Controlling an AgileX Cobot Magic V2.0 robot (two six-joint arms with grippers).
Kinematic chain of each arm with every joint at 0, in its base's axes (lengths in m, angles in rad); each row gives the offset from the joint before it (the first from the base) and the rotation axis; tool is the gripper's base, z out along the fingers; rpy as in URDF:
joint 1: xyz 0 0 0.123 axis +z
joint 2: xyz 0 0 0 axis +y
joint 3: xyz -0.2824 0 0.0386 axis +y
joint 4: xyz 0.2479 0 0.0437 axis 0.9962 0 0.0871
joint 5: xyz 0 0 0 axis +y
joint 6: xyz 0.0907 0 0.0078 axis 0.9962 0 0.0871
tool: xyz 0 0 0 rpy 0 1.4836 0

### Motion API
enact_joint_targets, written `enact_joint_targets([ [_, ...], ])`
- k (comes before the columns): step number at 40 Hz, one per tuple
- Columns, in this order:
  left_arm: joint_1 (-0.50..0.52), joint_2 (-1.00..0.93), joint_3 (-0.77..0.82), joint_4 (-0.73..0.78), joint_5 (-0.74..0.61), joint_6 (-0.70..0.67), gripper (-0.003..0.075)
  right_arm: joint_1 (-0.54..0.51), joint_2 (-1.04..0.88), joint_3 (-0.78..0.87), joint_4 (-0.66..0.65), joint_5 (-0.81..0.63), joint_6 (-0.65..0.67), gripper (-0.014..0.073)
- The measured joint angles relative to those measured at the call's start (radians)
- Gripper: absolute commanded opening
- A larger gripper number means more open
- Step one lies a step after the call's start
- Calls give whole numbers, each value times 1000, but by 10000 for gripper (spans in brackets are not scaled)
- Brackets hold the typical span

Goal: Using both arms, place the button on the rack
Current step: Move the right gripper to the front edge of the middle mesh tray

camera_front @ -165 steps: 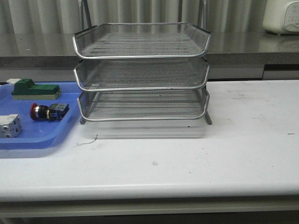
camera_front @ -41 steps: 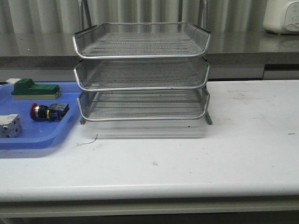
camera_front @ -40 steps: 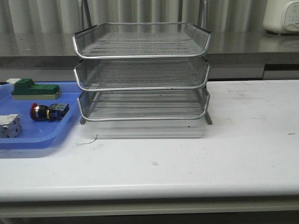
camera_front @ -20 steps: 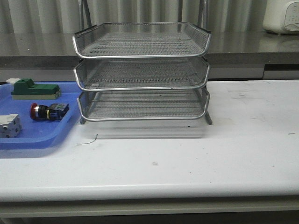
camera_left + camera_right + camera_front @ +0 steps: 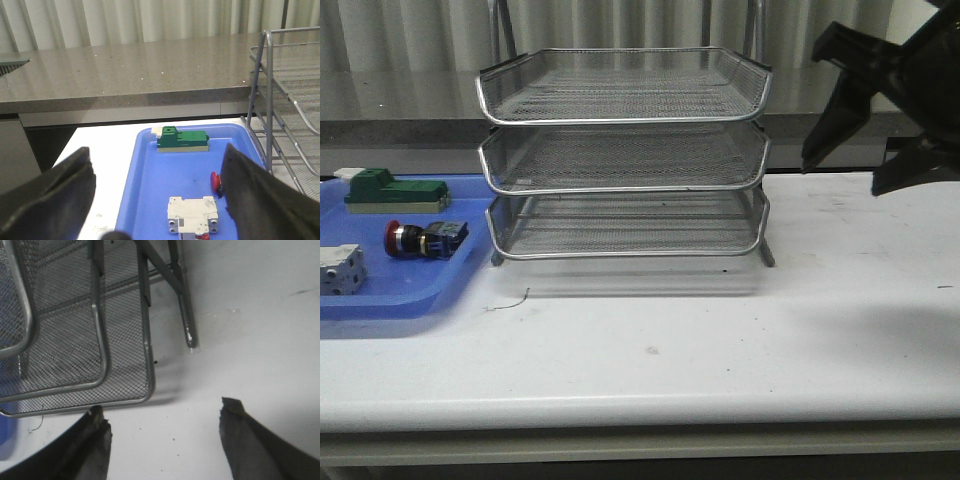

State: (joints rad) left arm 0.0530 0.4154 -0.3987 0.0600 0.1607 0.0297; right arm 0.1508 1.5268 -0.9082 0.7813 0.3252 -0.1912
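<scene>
The button [image 5: 423, 239] lies on its side on the blue tray, red head pointing left; in the left wrist view only its red head [image 5: 215, 181] shows beside one finger. My left gripper [image 5: 155, 150] hovers open over the tray, nothing between its fingers; it is out of the front view. The rack [image 5: 620, 150], three silver mesh tiers, stands mid-table. My right gripper [image 5: 842, 178] hangs open in the air right of the rack, empty. In the right wrist view, that gripper [image 5: 162, 407] is over bare table beside the rack's lower corner [image 5: 145, 385].
The blue tray [image 5: 410, 295] at the left also holds a green-and-white block [image 5: 395, 192] and a white block [image 5: 340, 268]. A small dark thread [image 5: 510, 300] lies in front of the rack. A grey counter [image 5: 400, 100] runs behind the table.
My right arm has come into the front view at the upper right; half a second ago it was out of view. The button, blocks and rack have not moved.
</scene>
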Motion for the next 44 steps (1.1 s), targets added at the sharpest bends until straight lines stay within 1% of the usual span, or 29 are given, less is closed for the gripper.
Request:
enact_joint_targets([
  [2, 0, 0, 0, 0, 0, 0, 492, 0, 34, -15, 74, 8, -55, 409],
  [5, 0, 0, 0, 0, 0, 0, 492, 0, 82, -29, 180, 23, -153, 406],
  [16, 0, 0, 0, 0, 0, 0, 492, 0, 182, -39, 687, 120, -637, 398],
  [21, 0, 0, 0, 0, 0, 0, 492, 0, 202, -41, 848, 139, -778, 398],
  [26, 0, 0, 0, 0, 0, 0, 492, 0, 224, -43, 930, 139, -835, 398],
  [31, 0, 0, 0, 0, 0, 0, 492, 0, 254, -59, 954, 139, -851, 390],
  [33, 0, 0, 0, 0, 0, 0, 492, 0, 261, -64, 961, 139, -854, 368],
  [37, 0, 0, 0, 0, 1, 0, 492, 0, 263, -72, 965, 139, -855, 296],
  [44, 0, 0, 0, 0, 1, 0, 492, 0, 267, -89, 967, 139, -862, 209],
])
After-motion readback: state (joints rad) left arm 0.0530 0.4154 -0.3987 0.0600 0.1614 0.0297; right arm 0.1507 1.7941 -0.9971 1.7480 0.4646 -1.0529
